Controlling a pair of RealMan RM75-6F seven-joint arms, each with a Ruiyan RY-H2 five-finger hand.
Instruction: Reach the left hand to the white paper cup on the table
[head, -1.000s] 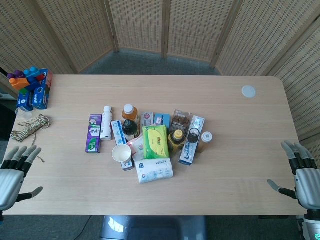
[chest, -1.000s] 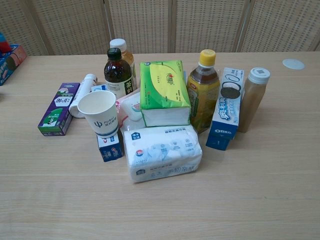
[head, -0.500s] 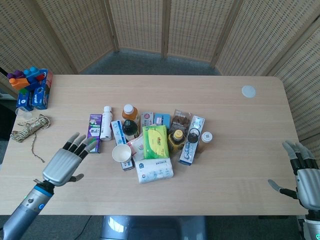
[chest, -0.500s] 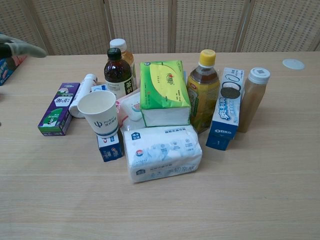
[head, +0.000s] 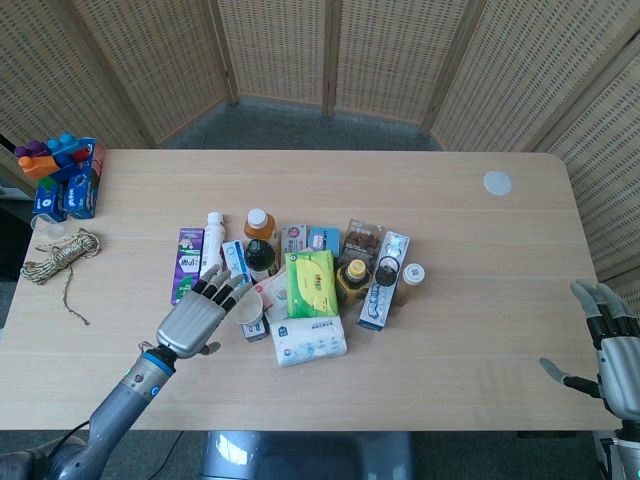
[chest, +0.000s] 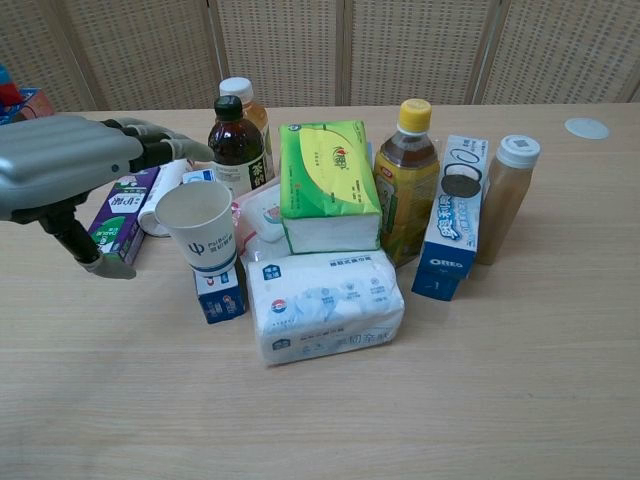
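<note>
The white paper cup (head: 247, 312) (chest: 198, 226) stands upright on a small blue carton at the left front of a cluster of groceries. My left hand (head: 199, 315) (chest: 72, 165) hovers just left of the cup, palm down, fingers spread and pointing toward it, holding nothing. Its fingertips (chest: 185, 150) reach above the cup's far left rim without clear contact. My right hand (head: 612, 345) rests open at the table's right edge, far from the cup.
Around the cup: a purple box (head: 187, 263), a white bottle (head: 212, 243), a dark bottle (chest: 236, 145), a green tissue pack (chest: 325, 182), a white tissue pack (chest: 322, 304). Twine (head: 60, 256) and toy blocks (head: 62, 172) sit at far left.
My left hand has swept in from the table's left front edge toward the cup, now hanging just beside it. The right hand has barely moved.
</note>
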